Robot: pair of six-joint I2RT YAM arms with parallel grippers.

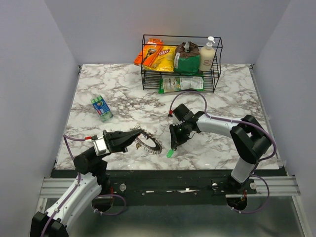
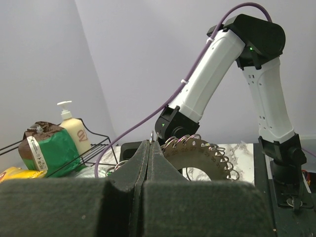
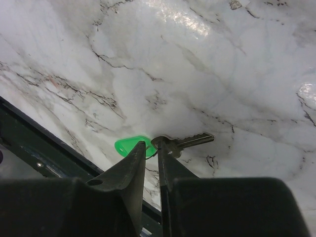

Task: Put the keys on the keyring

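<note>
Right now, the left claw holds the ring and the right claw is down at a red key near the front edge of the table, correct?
No: the key is green, not red, as the right wrist view shows. Otherwise yes: the left claw holds the ring, and the right claw is down at that key near the front edge of the table.

Marble-pattern table (image 1: 222,98). On it I've got a black wire rack (image 1: 143,74) at the far edge, a small blue-green packet (image 1: 101,108) lying well apart on the left, and a green-headed key (image 1: 170,153) flat on the top near the front edge. Keyring (image 1: 147,142) is front left; can't tell from my views if it touches the top.
</note>
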